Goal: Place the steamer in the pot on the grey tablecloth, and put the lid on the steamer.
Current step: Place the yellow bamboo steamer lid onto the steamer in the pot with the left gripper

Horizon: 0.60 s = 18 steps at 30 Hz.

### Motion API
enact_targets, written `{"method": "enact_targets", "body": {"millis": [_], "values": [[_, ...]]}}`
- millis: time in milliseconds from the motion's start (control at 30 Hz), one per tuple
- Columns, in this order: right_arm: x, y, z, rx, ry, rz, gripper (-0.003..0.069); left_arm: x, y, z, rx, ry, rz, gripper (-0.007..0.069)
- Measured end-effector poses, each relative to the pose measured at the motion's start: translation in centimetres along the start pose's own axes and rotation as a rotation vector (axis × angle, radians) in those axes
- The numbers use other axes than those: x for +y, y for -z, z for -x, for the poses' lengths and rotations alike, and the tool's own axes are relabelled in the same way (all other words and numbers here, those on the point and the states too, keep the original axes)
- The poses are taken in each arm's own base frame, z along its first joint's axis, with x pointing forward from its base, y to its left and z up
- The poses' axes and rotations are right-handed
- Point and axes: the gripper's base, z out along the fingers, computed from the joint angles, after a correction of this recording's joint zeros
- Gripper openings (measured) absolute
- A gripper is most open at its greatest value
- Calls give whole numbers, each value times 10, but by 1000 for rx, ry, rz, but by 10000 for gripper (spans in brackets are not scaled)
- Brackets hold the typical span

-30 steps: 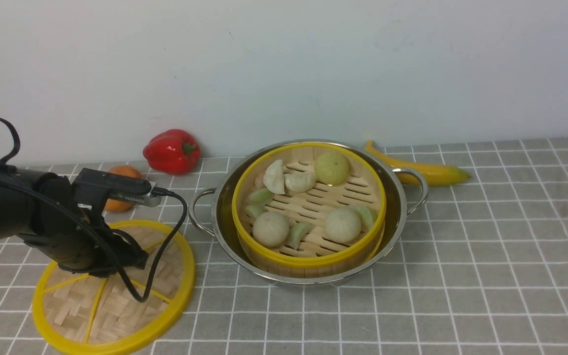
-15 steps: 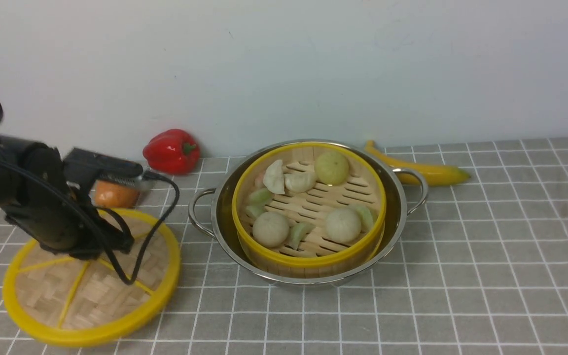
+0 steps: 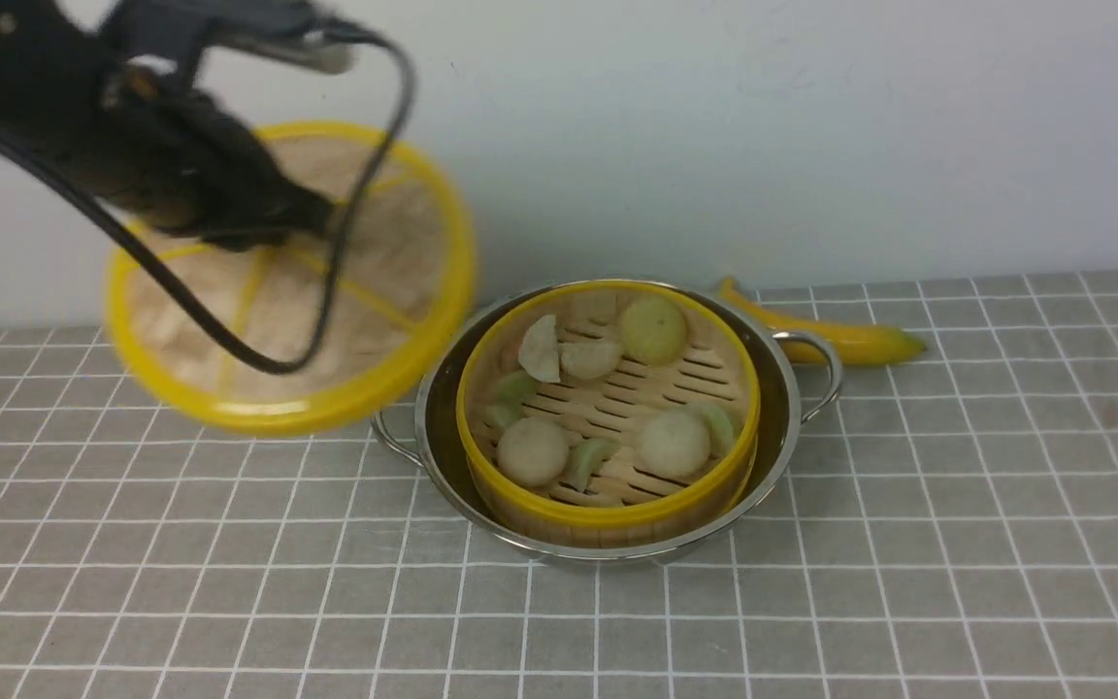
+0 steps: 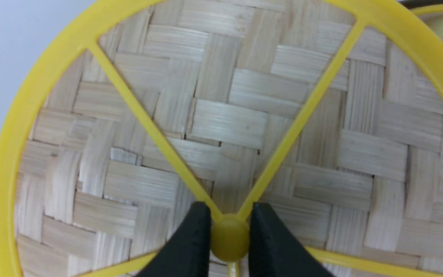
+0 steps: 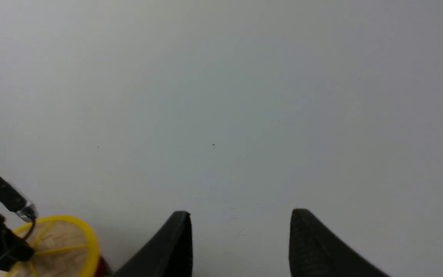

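left pincer (image 4: 230, 209) clamps lid (image 3: 394, 282) hub; lid airborne, tilted toward camera, left of pot (image 3: 780, 427); right pincer (image 5: 240, 212) wide.

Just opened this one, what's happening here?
The left claw is shut on the centre knob of the lid and holds it tilted in the air, left of the pot. The steamer sits inside the pot on the grey tablecloth, uncovered. The right claw is open and empty, pointing at the wall.

The grey tablecloth (image 3: 957, 544) carries the pot (image 3: 438, 427) and a banana (image 3: 831, 335).
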Motion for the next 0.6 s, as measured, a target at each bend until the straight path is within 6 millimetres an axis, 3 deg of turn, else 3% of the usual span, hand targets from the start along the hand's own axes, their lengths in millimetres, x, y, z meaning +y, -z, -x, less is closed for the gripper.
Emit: {"method": "enact_targets", "body": {"millis": [100,200,267,333,400,600], "values": [[1,0,0,2,-18,11,359,-29,-10,10,-34,-107,-69,116],[4,0,-1,7,-44,43,359,-71,-34,18,-70,-220,-135,116],[6,0,-1,10,-56,62,359,-88,-49,19,-75,-249,-158,116],[6,0,-1,11,-63,71,359,-94,-56,19,-77,-256,-165,116],[8,0,-1,14,-71,87,359,-101,-76,18,-72,-237,-171,116],[9,0,-1,15,-74,93,359,-103,-97,16,-77,-205,-164,116]]}}
